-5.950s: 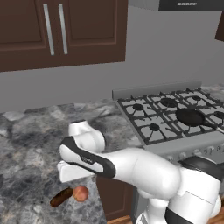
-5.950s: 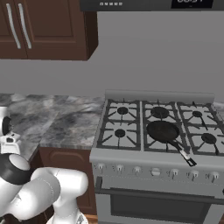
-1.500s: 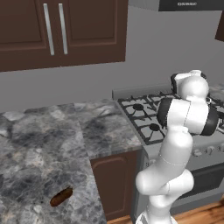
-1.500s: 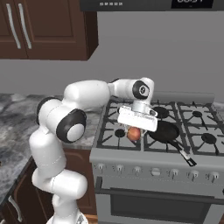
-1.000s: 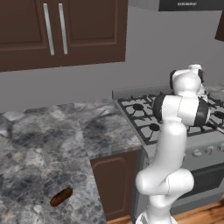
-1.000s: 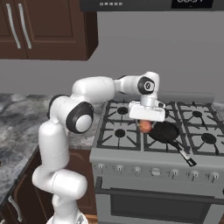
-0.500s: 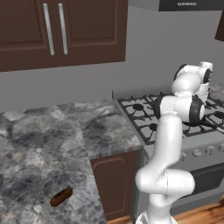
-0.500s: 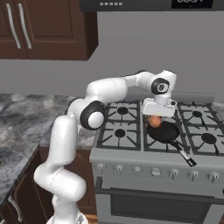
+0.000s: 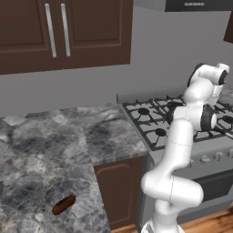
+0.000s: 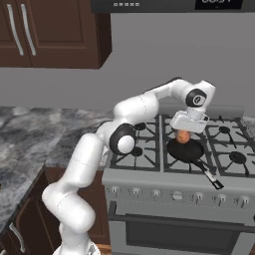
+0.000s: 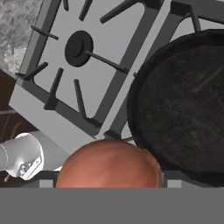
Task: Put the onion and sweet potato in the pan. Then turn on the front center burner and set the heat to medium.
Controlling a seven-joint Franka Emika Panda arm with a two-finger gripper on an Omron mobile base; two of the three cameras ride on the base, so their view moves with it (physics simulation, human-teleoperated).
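My gripper [image 10: 184, 132] is shut on the onion [image 10: 184, 136], a small round orange-tan ball, and holds it just above the pan [image 10: 185, 150]. The black pan sits on the middle column of the range, with its handle [image 10: 209, 176] pointing to the front right; it hides the front center burner. In the hand view the onion [image 11: 109, 164] sits low in the picture, beside the near rim of the pan [image 11: 188, 109]. The sweet potato [image 9: 63, 205], a dark reddish-brown tuber, lies on the granite counter [image 9: 41, 154], far left of the stove.
A bare burner [image 11: 78, 48] with grate prongs lies left of the pan. Control knobs [image 10: 174, 195] line the range front. Dark wall cabinets [image 9: 59, 32] hang over the counter, and a hood [image 10: 164, 5] hangs over the stove.
The arm has swung right across the stove with the onion in its grip, from the left burners to above the pan. The sweet potato has stayed where it was.
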